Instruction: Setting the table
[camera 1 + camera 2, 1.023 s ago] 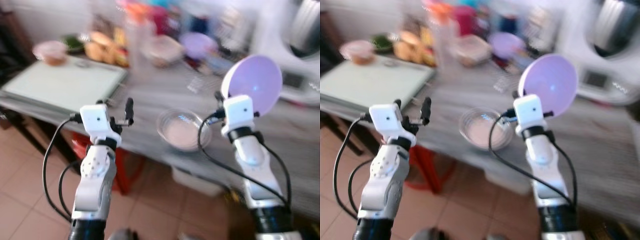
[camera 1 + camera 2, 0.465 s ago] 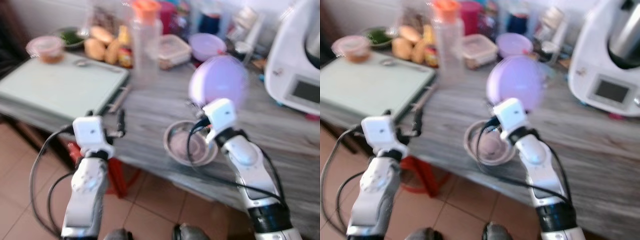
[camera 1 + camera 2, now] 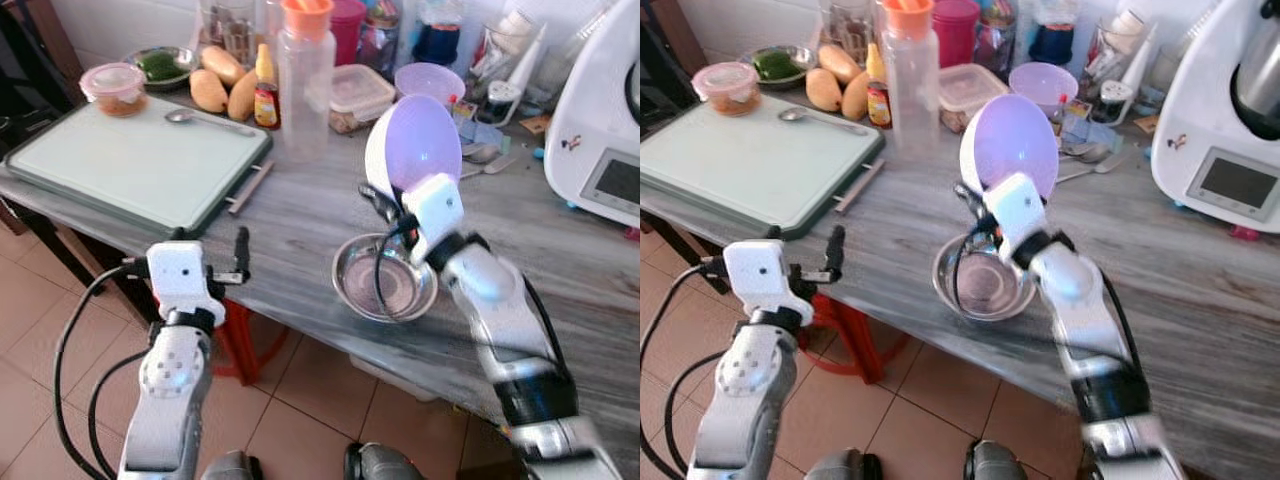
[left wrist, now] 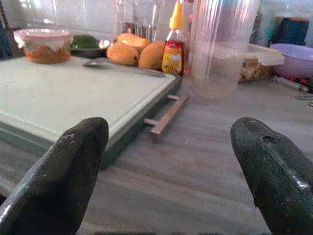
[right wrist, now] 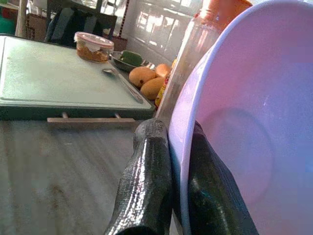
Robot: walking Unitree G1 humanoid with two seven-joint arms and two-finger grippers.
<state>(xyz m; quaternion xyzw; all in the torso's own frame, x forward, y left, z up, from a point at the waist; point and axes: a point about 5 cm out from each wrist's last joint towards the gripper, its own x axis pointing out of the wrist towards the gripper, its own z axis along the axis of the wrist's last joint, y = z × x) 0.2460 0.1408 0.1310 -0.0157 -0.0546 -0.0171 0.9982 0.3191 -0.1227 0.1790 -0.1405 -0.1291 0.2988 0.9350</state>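
The right gripper (image 3: 980, 205) holds a lilac bowl (image 3: 1015, 145) by its rim, one finger on each side of the wall, as the right wrist view shows clearly. The bowl is tilted on its edge in the air, its hollow facing the camera, just above a steel bowl (image 3: 980, 285) that stands near the front edge of the table (image 3: 1200, 290). The step in hand seems to be carrying the lilac bowl to its place. I think the next move calls for turning it level and lowering it on a free part of the table, not into the steel bowl, and opening the fingers only when it rests flat.

The left gripper (image 3: 238, 262) hovers at the table's front edge, beside the tray (image 3: 130, 165), with its fingers spread wide and holding nothing.

The steel bowl looks empty. A second lilac bowl (image 3: 430, 80) stands at the back; what is inside I cannot see. A small tub (image 3: 113, 86) with a lid holds something brownish, and a clear box (image 3: 358, 95) with a lid also holds food that I cannot name. A metal dish (image 3: 160, 65) carries something green. The tall bottle (image 3: 305, 75) with the orange cap looks almost empty. Three mangoes (image 3: 225, 92) lie by the tray and a spoon on it, and a white appliance (image 3: 605, 130) stands at the right.
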